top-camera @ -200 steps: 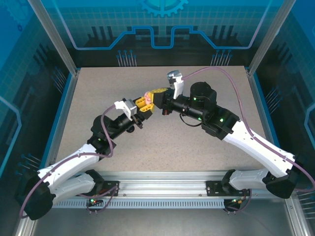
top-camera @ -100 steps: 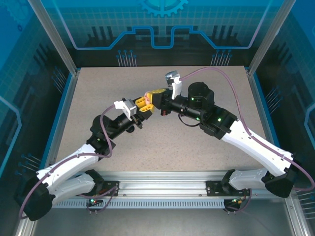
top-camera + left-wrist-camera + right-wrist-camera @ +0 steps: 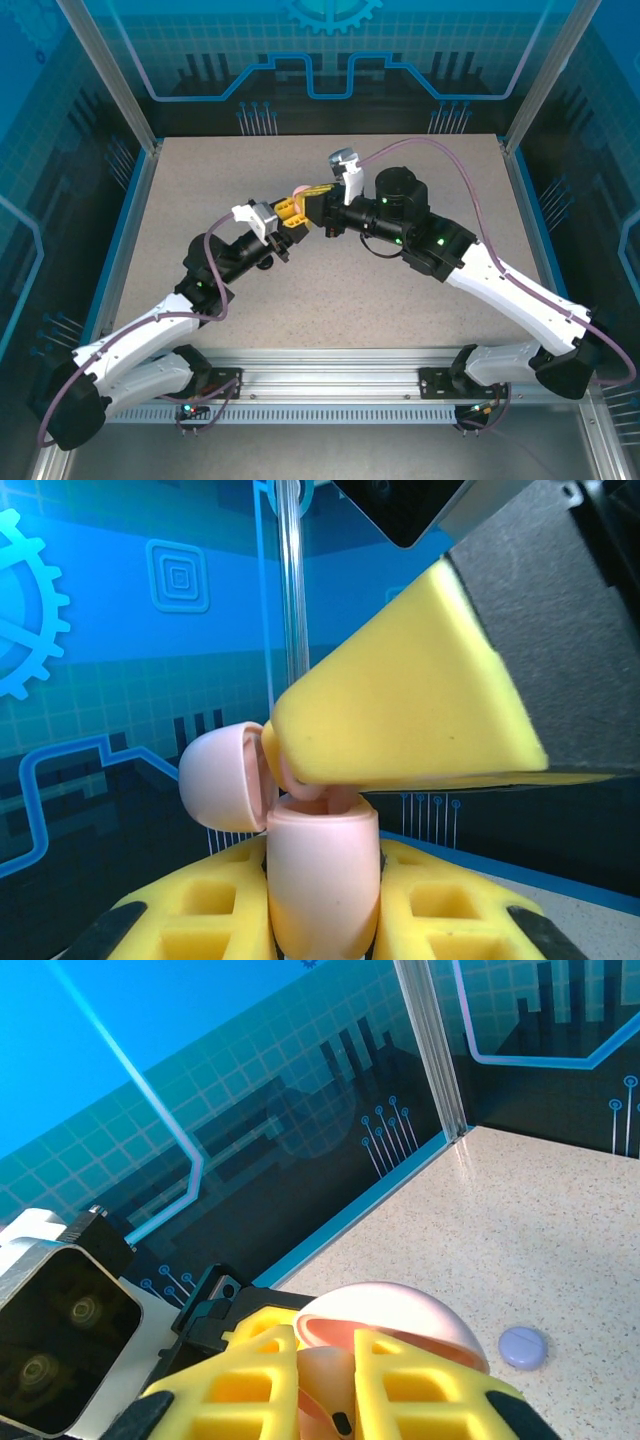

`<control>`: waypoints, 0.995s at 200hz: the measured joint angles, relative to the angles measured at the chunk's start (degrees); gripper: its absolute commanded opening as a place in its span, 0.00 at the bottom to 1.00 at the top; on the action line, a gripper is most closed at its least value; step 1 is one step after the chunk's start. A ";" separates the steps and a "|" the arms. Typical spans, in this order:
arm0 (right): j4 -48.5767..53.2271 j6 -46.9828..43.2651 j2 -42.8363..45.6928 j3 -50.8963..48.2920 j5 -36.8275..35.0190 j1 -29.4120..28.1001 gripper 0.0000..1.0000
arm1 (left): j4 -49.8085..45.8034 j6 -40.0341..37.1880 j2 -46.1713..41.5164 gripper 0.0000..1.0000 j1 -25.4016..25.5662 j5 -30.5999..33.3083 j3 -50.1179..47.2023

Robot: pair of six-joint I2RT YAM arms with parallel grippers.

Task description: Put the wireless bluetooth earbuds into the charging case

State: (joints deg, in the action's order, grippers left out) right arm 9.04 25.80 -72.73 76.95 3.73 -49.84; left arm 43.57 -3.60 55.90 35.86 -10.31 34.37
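Observation:
My left gripper (image 3: pixel 289 213) is shut on the pale pink charging case (image 3: pixel 322 880) and holds it upright above the table's middle. The case's lid (image 3: pixel 225 785) is swung open to one side. My right gripper (image 3: pixel 312 194) reaches in from the right, directly over the case's mouth. In the right wrist view a pale pink earbud (image 3: pixel 326 1375) fills the narrow gap between the yellow fingers (image 3: pixel 240 1380), right in front of the open lid (image 3: pixel 400 1312). From the left wrist, a right finger (image 3: pixel 400 700) lies over the opening, with the earbud's tip (image 3: pixel 292 780) at the rim.
A small round lavender thing (image 3: pixel 523 1346) lies on the speckled table (image 3: pixel 420 290) behind the case. Blue rails and glass walls (image 3: pixel 120 250) border the table. The left arm's wrist camera (image 3: pixel 60 1345) sits close to my right fingers.
My right arm has shifted slightly left and its gripper has opened a little over the case's mouth. The left arm and the case have stayed still.

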 measured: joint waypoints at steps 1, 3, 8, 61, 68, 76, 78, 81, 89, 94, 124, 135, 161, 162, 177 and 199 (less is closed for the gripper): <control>-0.02 -0.11 -0.04 0.02 0.07 0.00 0.28 | 0.00 0.00 0.00 0.00 0.00 0.00 0.02; 0.00 -0.07 -0.04 0.04 0.11 0.00 0.30 | 0.00 0.00 0.00 0.00 0.00 0.02 0.02; 0.15 -0.26 -0.15 0.24 0.24 0.00 0.36 | -0.07 0.00 0.00 0.00 0.00 0.00 0.00; 3.43 -0.55 0.20 5.22 -0.20 0.00 0.59 | 0.31 0.02 0.04 0.00 0.13 -0.02 0.02; 3.85 -0.63 0.76 5.90 -0.59 0.11 0.60 | 0.42 0.02 0.09 0.00 0.17 -0.02 0.00; 4.28 -0.66 1.49 6.51 -1.11 0.37 0.61 | 0.46 0.04 0.20 0.00 0.22 0.00 0.00; 4.50 -0.61 1.77 6.69 -1.40 0.46 0.61 | 0.46 0.04 0.20 0.00 0.22 0.00 0.02; 4.79 -0.63 2.10 6.93 -1.68 0.59 0.61 | 0.46 0.04 0.24 0.00 0.22 0.00 0.00; 5.25 -0.59 3.06 7.26 -2.36 1.33 0.62 | 0.44 0.04 0.31 0.00 0.22 0.00 0.02; 5.84 -0.28 3.76 7.48 -2.97 2.12 0.62 | 0.44 0.07 0.31 0.00 0.22 0.00 0.00; 11.15 3.10 5.99 7.87 -6.19 10.73 0.64 | 0.42 0.17 0.24 0.00 0.22 0.04 -0.02; 13.40 4.92 5.38 7.65 -6.49 14.60 0.64 | 0.42 0.17 0.04 0.00 0.22 0.07 -0.04; 17.77 7.69 0.37 4.92 -6.73 21.97 0.63 | 0.42 0.17 -1.03 0.00 0.22 0.42 -0.50; 18.08 7.82 -0.02 4.76 -6.73 22.23 0.63 | 0.42 0.20 -1.07 0.00 0.22 0.46 -0.50; 20.68 8.33 -5.90 3.63 -6.78 24.17 0.61 | 0.42 0.17 -1.38 0.00 0.22 0.68 -0.50; 24.13 8.26 -16.76 3.74 -7.21 25.42 0.58 | 0.22 0.17 -1.81 0.00 0.22 0.72 -0.50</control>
State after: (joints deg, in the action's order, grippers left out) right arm 33.17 34.06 -89.49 80.68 -3.49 -24.43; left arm 43.79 -3.42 54.08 36.07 -9.58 33.87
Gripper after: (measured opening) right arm 0.593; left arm 0.221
